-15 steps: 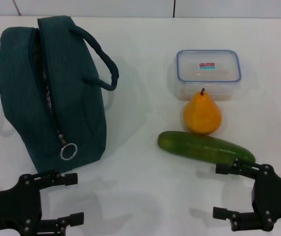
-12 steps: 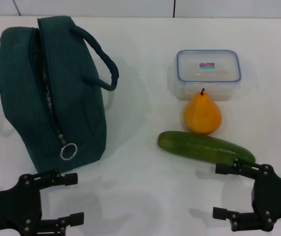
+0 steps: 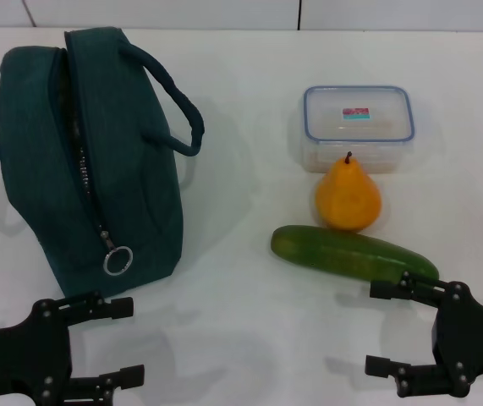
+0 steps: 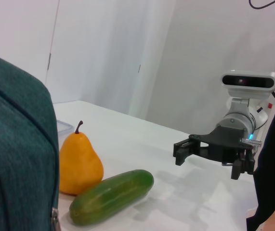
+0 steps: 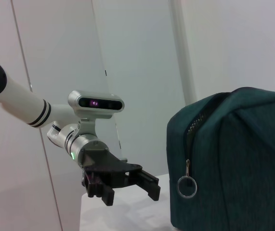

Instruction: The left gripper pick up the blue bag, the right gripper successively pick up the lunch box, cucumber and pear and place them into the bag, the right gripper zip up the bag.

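The blue bag stands at the left of the white table, its zipper running toward me and the silver ring pull hanging at the near end. The lunch box sits at the back right, the pear upright just in front of it, and the cucumber lies in front of the pear. My left gripper is open and empty near the front edge, in front of the bag. My right gripper is open and empty, just in front of the cucumber's right end.
The left wrist view shows the bag's side, the pear, the cucumber and the right gripper farther off. The right wrist view shows the bag, its ring pull and the left gripper.
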Tool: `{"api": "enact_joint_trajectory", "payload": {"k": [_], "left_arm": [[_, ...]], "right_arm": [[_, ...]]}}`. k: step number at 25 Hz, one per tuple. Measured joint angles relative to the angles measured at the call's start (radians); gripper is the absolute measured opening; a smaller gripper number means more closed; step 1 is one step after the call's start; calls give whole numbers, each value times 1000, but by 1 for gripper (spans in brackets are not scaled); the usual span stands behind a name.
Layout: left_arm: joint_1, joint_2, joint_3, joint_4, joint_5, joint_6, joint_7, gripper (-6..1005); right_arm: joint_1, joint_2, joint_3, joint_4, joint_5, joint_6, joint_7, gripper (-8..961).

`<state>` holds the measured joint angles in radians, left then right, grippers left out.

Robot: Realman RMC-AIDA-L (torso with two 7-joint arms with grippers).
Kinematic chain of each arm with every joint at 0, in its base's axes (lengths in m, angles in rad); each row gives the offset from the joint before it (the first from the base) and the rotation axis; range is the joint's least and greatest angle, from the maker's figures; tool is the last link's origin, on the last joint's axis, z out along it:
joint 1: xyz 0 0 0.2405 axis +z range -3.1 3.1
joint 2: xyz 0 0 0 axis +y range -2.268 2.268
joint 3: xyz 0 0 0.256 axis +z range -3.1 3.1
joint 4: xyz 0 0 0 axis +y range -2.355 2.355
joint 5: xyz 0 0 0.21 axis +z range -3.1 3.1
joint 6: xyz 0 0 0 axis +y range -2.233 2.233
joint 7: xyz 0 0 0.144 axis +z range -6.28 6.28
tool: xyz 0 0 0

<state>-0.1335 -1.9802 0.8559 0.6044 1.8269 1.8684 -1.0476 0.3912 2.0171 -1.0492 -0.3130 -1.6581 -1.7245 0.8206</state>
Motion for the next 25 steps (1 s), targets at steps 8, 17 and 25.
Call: {"api": "enact_joint_trajectory", "payload": {"k": [8, 17, 25], "left_arm": [[-2, 7, -100, 0, -11, 103, -160, 821], [-59, 31, -305, 88, -7, 136, -609, 819], [-104, 74, -311, 280, -98, 156, -918, 817]], "right_arm": [[0, 0, 4, 0, 0, -5, 0, 885], [0, 0, 3, 0, 0, -6, 0, 885], [0, 0, 3, 0, 0, -6, 0, 885]]}}
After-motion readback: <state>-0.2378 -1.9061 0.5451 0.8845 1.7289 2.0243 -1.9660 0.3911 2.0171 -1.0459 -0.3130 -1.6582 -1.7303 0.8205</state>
